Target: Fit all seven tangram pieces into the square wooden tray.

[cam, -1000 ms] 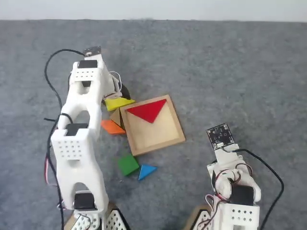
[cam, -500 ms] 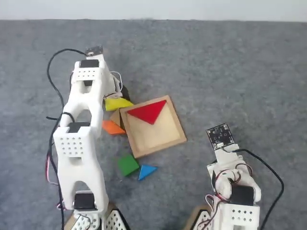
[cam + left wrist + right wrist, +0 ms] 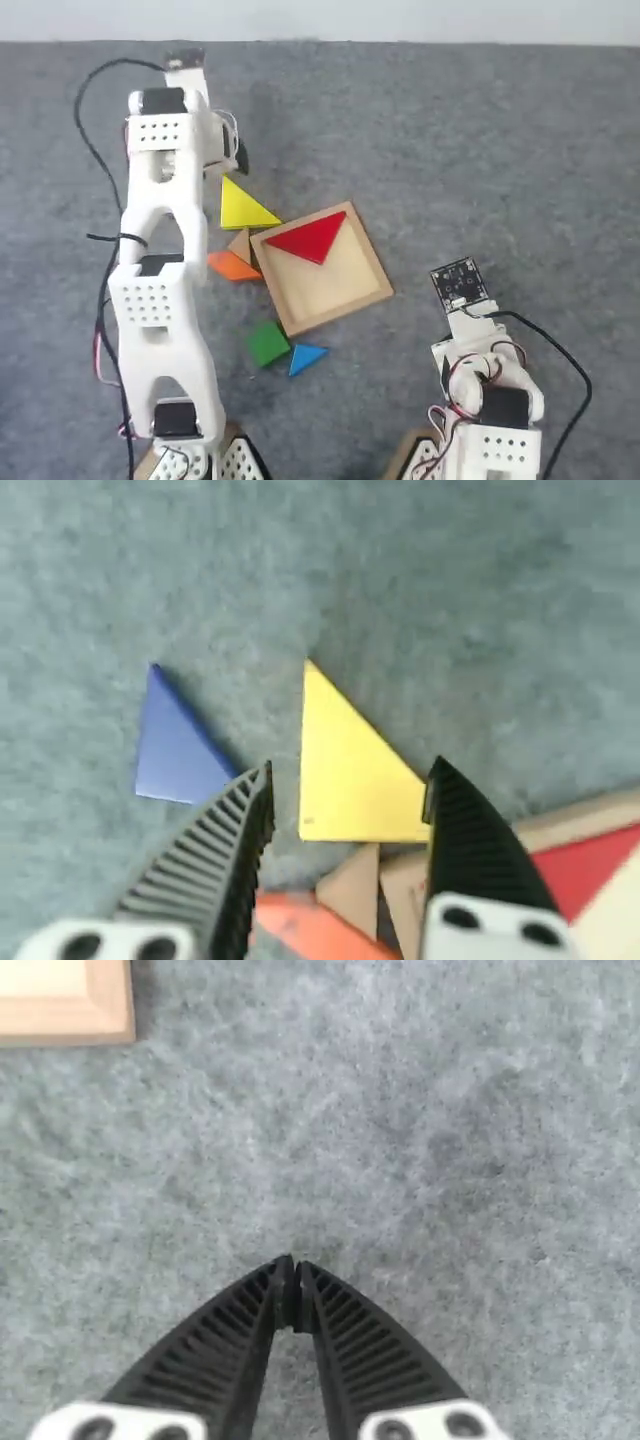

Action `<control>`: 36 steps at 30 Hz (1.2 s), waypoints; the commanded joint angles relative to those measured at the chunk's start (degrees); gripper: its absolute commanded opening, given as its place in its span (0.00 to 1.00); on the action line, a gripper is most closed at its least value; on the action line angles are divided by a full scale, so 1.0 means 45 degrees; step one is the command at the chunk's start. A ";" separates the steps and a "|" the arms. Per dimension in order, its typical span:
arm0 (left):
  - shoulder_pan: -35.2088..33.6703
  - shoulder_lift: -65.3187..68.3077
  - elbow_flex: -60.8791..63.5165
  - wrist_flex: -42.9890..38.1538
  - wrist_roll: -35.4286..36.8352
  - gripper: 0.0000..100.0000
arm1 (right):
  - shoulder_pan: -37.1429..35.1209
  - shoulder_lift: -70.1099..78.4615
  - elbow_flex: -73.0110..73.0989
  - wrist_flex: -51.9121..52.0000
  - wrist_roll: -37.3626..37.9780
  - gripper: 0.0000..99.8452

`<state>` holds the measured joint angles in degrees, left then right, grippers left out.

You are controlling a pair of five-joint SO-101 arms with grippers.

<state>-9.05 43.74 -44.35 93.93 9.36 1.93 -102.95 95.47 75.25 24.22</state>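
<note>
One in, six to go: yellow next

Left gripper hangs over the flat yellow wooden triangle, jaws spread wide. That triangle lies on the grey carpet just beside the square wooden tray, which holds the red triangle. Drop straight down and pinch across two edges, not the tip. Stay clear of the dark blue triangle and the tan piece. Right gripper is closed and empty, over carpet near the tray.
</note>
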 commanded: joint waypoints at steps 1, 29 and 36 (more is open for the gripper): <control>0.0215 -0.0078 -0.0342 0.1211 0.0313 0.24 | -0.0049 -0.0205 0.0215 0.0029 0.0098 0.01; 0.0449 -0.0078 0.4523 -0.1993 0.2696 0.32 | -0.0049 -0.0205 0.0215 0.0029 0.0098 0.01; 0.1250 -0.0156 0.4288 -0.2188 0.2442 0.26 | -0.0049 -0.0205 0.0215 0.0029 0.0098 0.01</control>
<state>-5.89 43.65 -23.78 84.62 20.97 1.93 -102.95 95.47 75.25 24.22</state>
